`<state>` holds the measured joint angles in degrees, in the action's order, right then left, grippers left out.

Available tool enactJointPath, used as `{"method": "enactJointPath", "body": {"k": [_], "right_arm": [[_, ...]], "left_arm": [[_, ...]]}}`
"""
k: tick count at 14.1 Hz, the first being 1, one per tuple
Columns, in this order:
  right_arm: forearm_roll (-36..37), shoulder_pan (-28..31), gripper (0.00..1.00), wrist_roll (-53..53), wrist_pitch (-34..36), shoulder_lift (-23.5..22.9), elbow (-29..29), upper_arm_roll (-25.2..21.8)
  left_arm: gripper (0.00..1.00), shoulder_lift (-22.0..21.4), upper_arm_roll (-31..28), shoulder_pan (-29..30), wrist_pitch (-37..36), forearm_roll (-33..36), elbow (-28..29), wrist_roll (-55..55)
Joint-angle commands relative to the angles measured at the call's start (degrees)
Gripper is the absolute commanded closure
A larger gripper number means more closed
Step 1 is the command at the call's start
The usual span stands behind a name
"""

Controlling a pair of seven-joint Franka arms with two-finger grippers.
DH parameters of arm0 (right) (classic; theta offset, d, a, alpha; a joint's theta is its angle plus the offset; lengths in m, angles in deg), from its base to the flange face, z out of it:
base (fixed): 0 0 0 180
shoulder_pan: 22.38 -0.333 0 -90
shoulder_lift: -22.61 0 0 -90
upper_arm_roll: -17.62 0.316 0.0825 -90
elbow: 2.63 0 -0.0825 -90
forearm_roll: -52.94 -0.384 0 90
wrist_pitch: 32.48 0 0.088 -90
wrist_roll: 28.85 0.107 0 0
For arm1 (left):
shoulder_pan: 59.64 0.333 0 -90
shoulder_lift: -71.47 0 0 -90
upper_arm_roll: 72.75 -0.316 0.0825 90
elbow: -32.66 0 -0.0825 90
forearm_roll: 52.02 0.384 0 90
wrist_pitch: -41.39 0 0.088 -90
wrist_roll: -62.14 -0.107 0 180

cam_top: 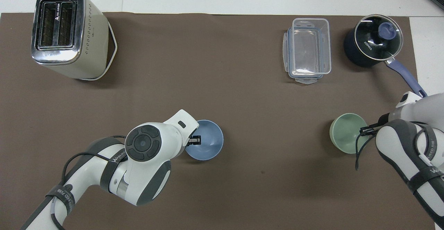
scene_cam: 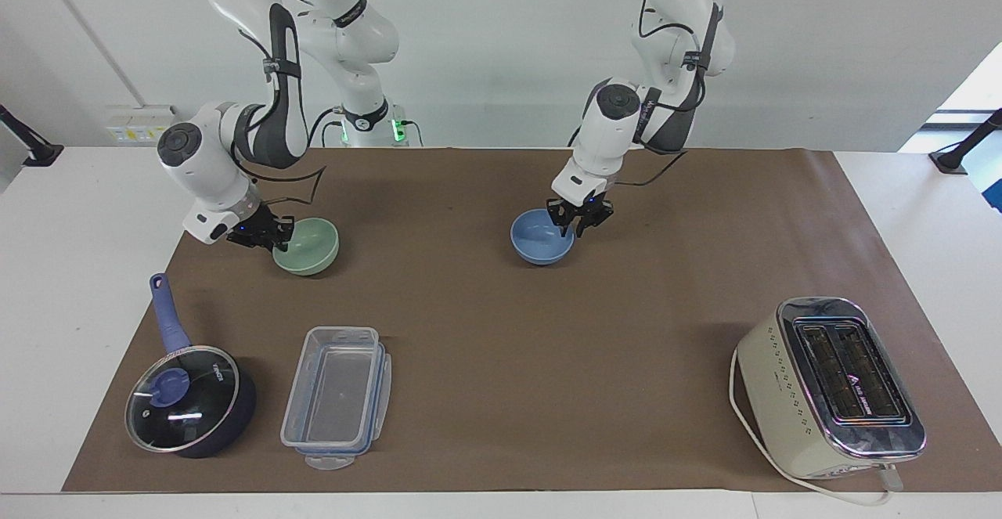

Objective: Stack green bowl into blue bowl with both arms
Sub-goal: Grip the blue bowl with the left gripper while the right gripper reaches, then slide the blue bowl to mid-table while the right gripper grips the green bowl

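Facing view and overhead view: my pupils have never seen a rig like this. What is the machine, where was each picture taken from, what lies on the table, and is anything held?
The machine is a pair of white jointed robot arms, each ending in a black two-fingered claw. The facing view looks at the robots from across the table. The overhead view looks down from above their own end, so its sides appear swapped.

A brown mat covers the table. The left claw is at the rim of the blue bowl, and the right claw is at the rim of the green bowl. Both bowls sit on the mat, apart. I cannot tell whether either is gripped.

Farther from the robots are a toaster, a clear plastic container and a lidded saucepan.
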<state>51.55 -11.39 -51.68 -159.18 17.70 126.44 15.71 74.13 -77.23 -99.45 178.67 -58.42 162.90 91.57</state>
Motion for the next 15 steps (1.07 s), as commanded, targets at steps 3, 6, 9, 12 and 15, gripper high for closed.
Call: {"method": "enactJointPath", "body": {"k": [3,6,9,12,15], "right_arm": [[-0.55,0.10,1.00,-1.96,4.42,-0.45,-4.42,0.77],[-0.55,-1.22,1.00,-3.10,11.81,-0.10,-9.70,1.03],[-1.42,-2.37,1.00,-3.54,16.66,0.34,-13.66,1.99],[-7.30,-2.46,1.00,-4.69,20.87,0.60,-17.35,3.31],[-10.83,-2.89,1.00,-1.19,23.43,0.60,-19.99,6.73]], "left_arm": [[0.00,-0.90,-1.50,0.43,-3.58,1.21,-3.31,-1.38],[0.00,-4.84,-1.50,5.17,-11.84,3.33,-5.87,-7.86],[0.00,-10.29,-1.67,11.49,-17.89,4.64,-7.96,-15.86],[0.00,-9.69,-1.68,17.38,-30.46,6.05,-18.58,-24.04],[0.00,-9.96,-1.76,23.26,-40.22,6.05,-27.63,-31.16]]}}
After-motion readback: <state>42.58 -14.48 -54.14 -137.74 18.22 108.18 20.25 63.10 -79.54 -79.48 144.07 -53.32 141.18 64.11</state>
